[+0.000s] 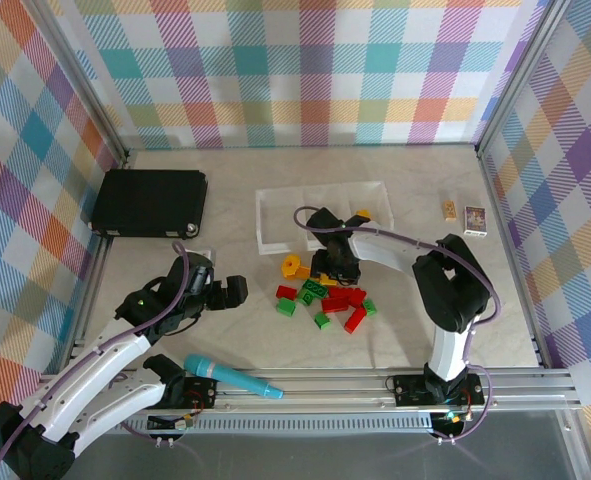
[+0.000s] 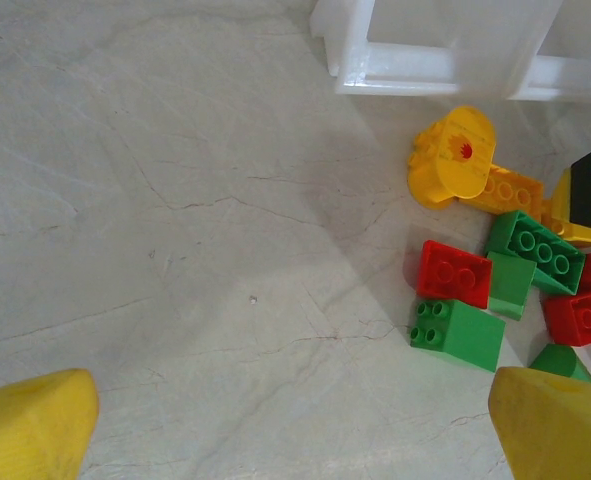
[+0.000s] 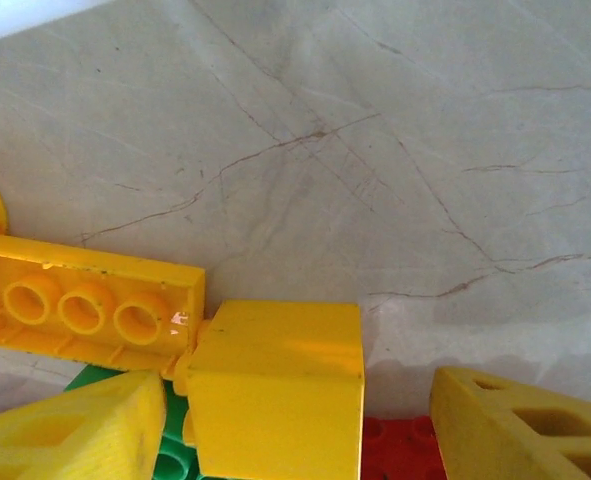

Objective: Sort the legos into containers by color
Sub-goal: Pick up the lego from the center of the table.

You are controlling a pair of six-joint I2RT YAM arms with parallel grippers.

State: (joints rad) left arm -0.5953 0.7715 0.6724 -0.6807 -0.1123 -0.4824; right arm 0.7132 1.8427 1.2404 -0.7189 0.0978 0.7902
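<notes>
At the right wrist: right gripper (image 3: 295,425) parted astride a yellow studded plastic brick (image 3: 275,390). From above: red-green-yellow brick heap (image 1: 327,297) just beside 3 joined translucent white bins (image 1: 275,220), left gripper (image 1: 237,291) wide open, pale marbled counter (image 1: 425,180), checked walls (image 1: 305,70).

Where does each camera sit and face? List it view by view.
Top external: above, behind the arms, facing down on the table; left end effector and right end effector show.
Left wrist: facing down beside the legos; yellow left fingertips show.
Right wrist: close above a yellow brick; right fingertips show.
Shared: top and left wrist see the containers.
</notes>
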